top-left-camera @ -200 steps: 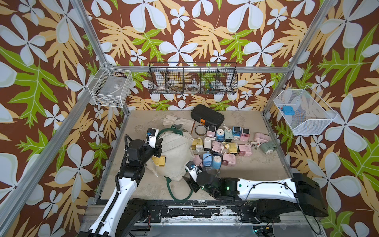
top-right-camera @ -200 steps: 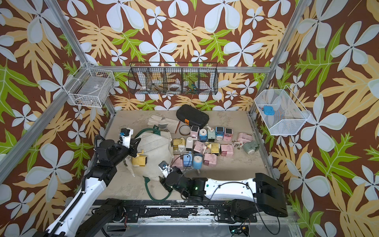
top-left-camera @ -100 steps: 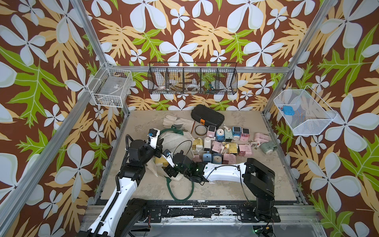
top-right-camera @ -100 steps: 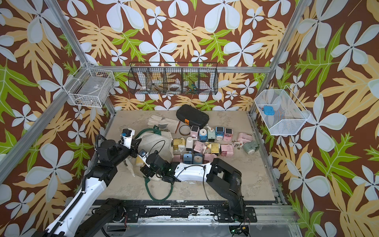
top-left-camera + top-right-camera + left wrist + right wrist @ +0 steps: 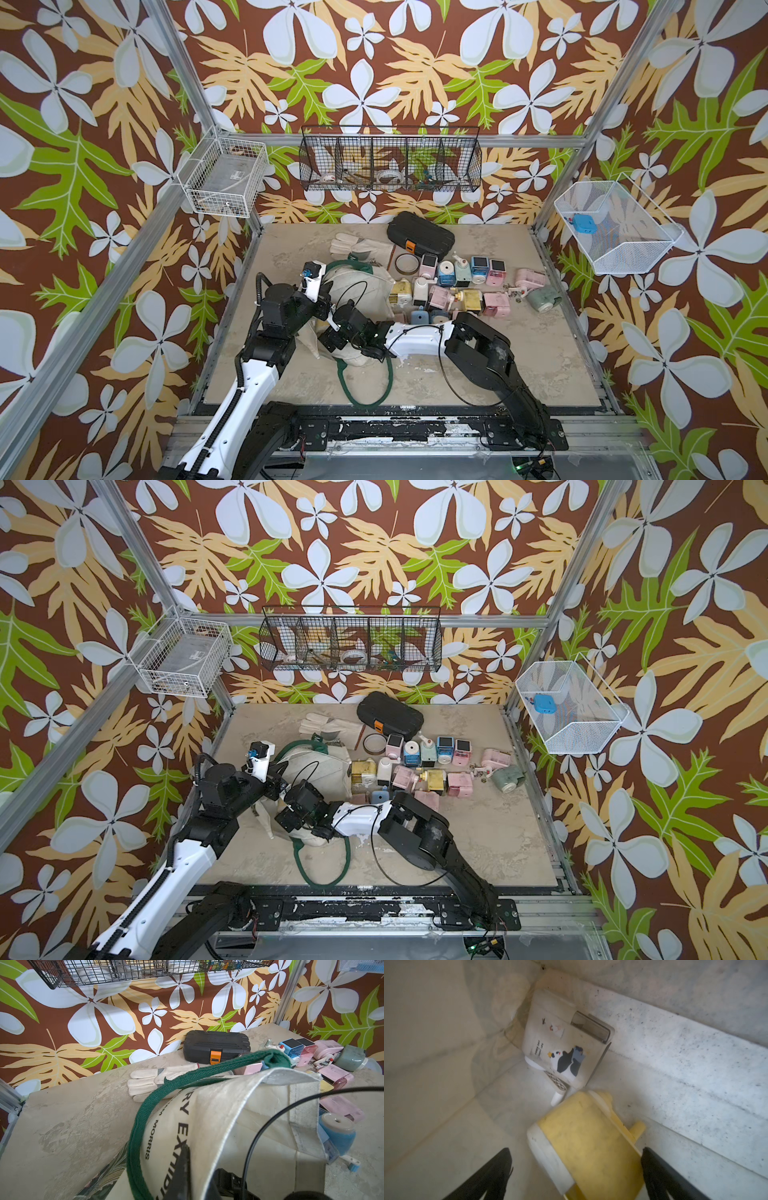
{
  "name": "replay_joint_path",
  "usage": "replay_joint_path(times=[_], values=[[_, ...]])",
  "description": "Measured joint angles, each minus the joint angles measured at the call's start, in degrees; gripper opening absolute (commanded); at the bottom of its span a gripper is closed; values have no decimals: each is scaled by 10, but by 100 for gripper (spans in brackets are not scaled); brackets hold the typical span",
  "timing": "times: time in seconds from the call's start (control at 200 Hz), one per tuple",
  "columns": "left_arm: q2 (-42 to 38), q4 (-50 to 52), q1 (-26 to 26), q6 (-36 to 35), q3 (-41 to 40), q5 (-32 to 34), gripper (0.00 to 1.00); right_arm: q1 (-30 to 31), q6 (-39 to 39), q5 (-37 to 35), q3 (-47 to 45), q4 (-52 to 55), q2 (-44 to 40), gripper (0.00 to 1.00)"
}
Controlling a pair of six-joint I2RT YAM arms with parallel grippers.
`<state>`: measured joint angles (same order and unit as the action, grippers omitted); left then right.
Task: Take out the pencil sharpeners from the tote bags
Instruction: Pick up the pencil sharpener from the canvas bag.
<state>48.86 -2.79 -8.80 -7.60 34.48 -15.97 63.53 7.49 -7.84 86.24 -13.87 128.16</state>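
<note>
1. The tote bag (image 5: 365,291) lies slumped left of the middle of the tabletop (image 5: 519,365). It is cream canvas with dark green strap handles, and one handle loops out toward the near edge.
2. My left fingers (image 5: 181,1167) are pinched tight on the canvas at the bag's rim and hold that edge up. In the left wrist view I see one dark finger pressed against the lettered outer panel (the other is hidden behind the cloth).
3. My right arm reaches across the bag from the right. Its end is buried in the opening, so neither top view shows the right fingers (image 5: 492,1172).
4. The right wrist view looks into the bag. The two dark fingers are spread wide and clamp nothing.
5. A yellow sharpener (image 5: 583,1138) lies on its side on the bag's floor between them. One finger is just beside its edge, and the other stands apart from its white end with a clear gap.
6. A white sharpener (image 5: 564,1043) with a penguin picture sits deeper in, in a corner of the bag just past the yellow one (I cannot tell whether the two touch).
7. The other pencil sharpeners (image 5: 467,296) are clustered on the tabletop just right of the bag. They are pink, blue, yellow, mint and white; some stand upright and some lie tipped over.
8. A black case (image 5: 419,239), a pale glove (image 5: 353,245) and a brown tape roll (image 5: 405,262) sit behind them near the back wall.
</note>
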Motion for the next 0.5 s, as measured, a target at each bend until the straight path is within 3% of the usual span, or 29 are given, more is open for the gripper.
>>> replay_joint_path(times=[0.385, 0.5], values=[[0, 1, 0, 0, 0, -6, 0, -29, -5, 61, 60, -10, 75, 95], [1, 1, 0, 0, 0, -6, 0, -31, -17, 72, 59, -16, 78, 91]])
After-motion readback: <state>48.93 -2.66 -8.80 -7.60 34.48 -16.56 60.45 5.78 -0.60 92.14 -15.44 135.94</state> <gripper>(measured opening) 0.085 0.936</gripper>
